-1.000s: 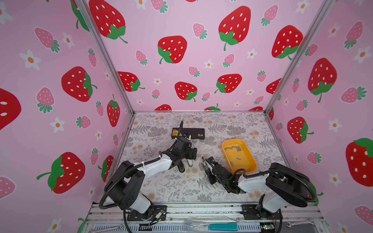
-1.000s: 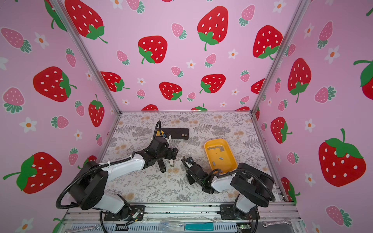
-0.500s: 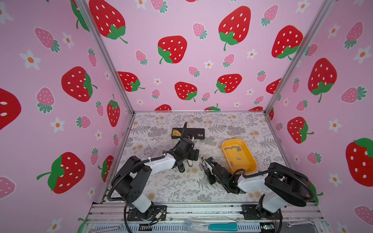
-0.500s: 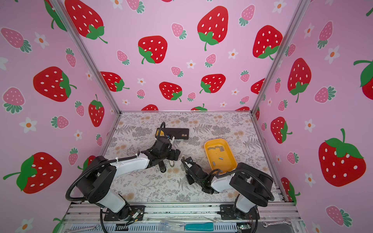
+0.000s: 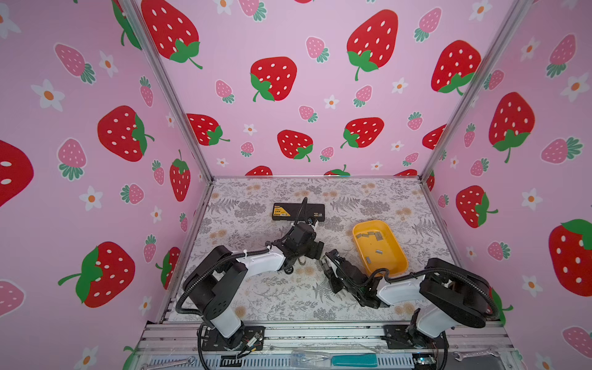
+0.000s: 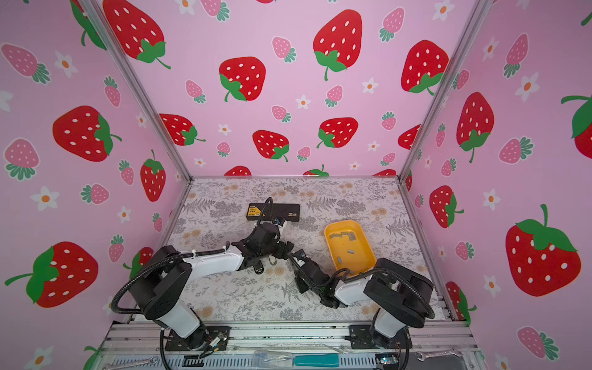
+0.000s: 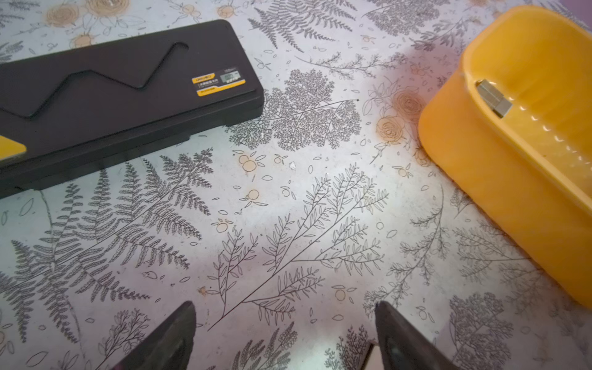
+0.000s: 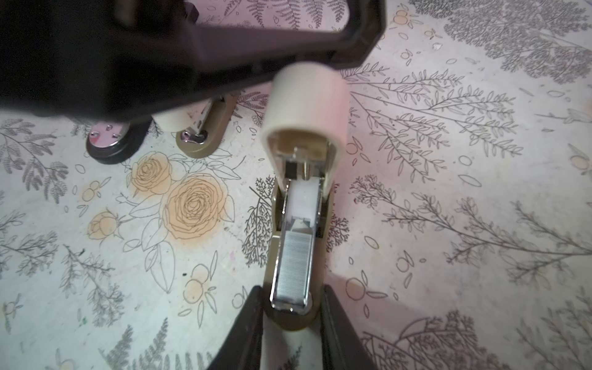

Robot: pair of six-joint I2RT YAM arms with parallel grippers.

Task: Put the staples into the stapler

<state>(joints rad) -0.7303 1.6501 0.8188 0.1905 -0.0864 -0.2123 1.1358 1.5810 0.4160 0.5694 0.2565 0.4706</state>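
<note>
Yellow tray (image 5: 392,256) is my reference: loose staples (image 5: 368,235) lie scattered inside it. Near the tray, on its side toward the black case (image 5: 315,212), my left gripper (image 7: 285,309) hangs spread wide over bare mat (image 7: 288,224), holding nothing. Nearer the tray's front corner, my right gripper (image 8: 290,307) pinches the stapler (image 8: 304,105) by its base, lid tilted up, a staple strip (image 8: 293,266) seated in its channel.

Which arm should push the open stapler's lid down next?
Left. The left pincer is open and empty near the raised lid; the right pincer is busy gripping the stapler, staples already inside.
</note>
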